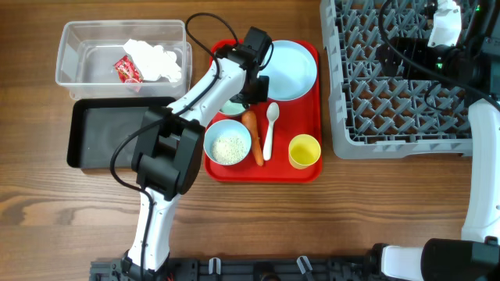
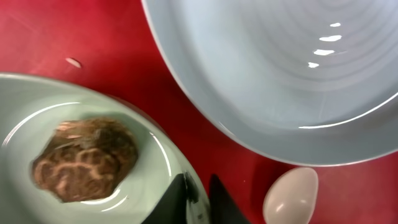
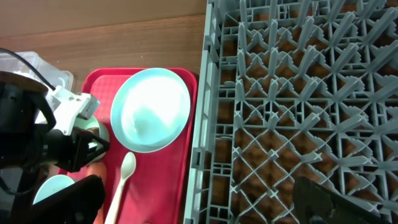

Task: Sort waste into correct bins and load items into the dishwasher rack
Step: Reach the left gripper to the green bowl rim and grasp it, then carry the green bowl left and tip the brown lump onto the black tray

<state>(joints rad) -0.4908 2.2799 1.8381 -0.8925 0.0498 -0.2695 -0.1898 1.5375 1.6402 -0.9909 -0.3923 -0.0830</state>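
Observation:
In the left wrist view my left gripper [image 2: 199,200] is shut on the rim of a pale blue-green bowl [image 2: 25,118] that holds the small brown lump [image 2: 84,158]. From overhead this gripper [image 1: 251,92] sits over the red tray, left of the light blue plate [image 1: 287,70]. The white spoon [image 1: 270,129], the carrot [image 1: 252,134], a second bowl with rice [image 1: 227,146] and the yellow cup [image 1: 304,151] lie on the same tray. My right gripper [image 3: 199,205] hangs open above the grey dishwasher rack [image 1: 398,86], with nothing between its fingers.
The clear tub [image 1: 78,47] at the back left holds the red wrapper [image 1: 127,70] and the white tissue [image 1: 156,56]. The black tray [image 1: 109,133] lies in front of it. One rice grain [image 2: 73,62] lies on the red tray [image 1: 312,109].

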